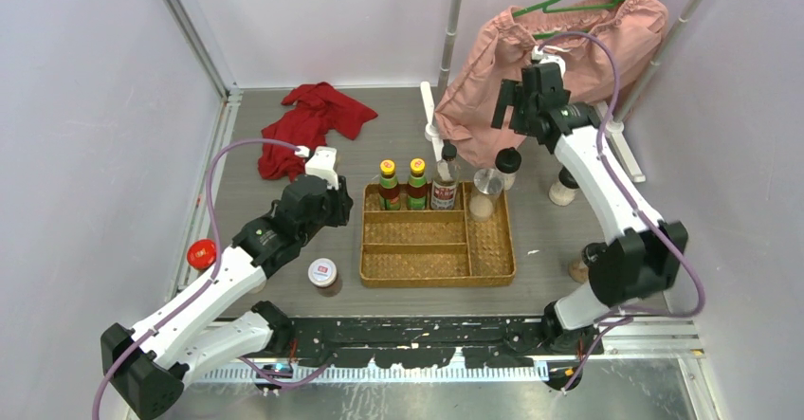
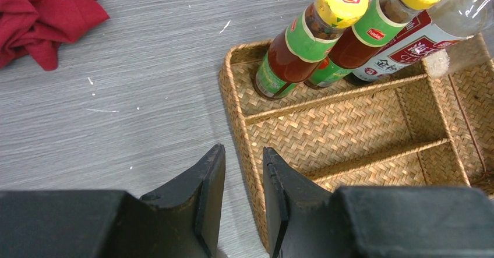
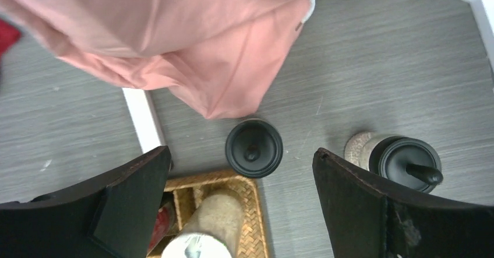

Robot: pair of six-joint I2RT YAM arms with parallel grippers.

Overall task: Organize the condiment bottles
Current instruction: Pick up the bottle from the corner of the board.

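Right claw (image 3: 239,159), spread wide and empty, is aimed at the upright black-capped jar (image 3: 254,148) on the table (image 3: 378,66), just behind the tray's (image 3: 259,223) back right corner. Left claw (image 2: 243,194), barely parted and empty, sits farther off.

The desk (image 1: 398,126) is grey with a wood grain. A wicker tray (image 1: 436,283) sits at the centre of the frame, and a crumpled red cloth (image 1: 313,121) lies in the upper left. A red-lidded jar (image 1: 201,253) stands at the left edge. A white-lidded jar (image 1: 323,274) stands just left of the tray. A black-capped shaker (image 1: 508,164) stands by the tray's upper right corner, with a black-lidded shaker (image 1: 563,188) further right. A white rail (image 1: 429,117) lies above the tray.
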